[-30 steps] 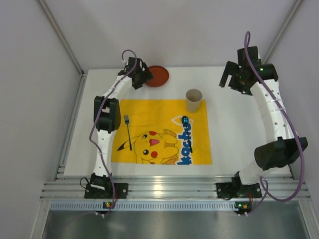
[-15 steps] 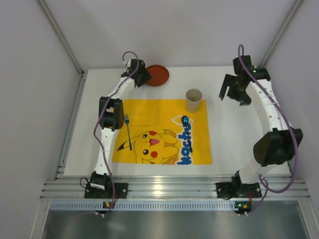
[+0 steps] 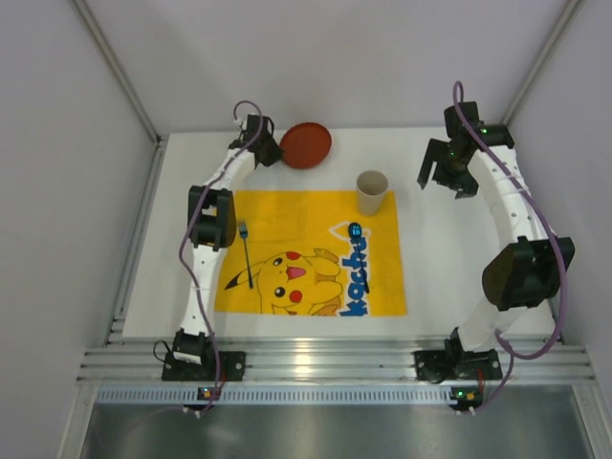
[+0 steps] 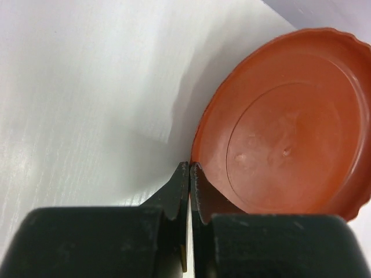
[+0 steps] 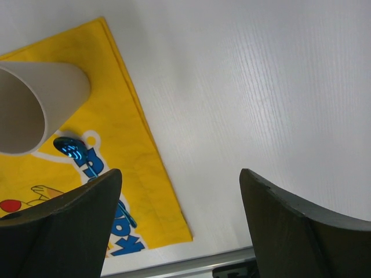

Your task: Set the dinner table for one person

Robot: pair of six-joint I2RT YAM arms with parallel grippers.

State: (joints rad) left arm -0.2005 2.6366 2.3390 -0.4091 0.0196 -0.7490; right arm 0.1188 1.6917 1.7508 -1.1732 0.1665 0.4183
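A large, plain white rectangular tabletop [image 3: 449,258] lies flat and level, seen from above. Up close, its matte surface shows a faint, fine grain. A ribbed aluminium rail [image 3: 325,363] runs along its near edge. Pale grey walls [image 3: 335,57] enclose the other three sides.

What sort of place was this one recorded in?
Most likely a lab robot cell, not a home: a plain white table with an aluminium rail along its near edge, bare panel walls closing it in, and the left arm and right arm bolted at that rail.
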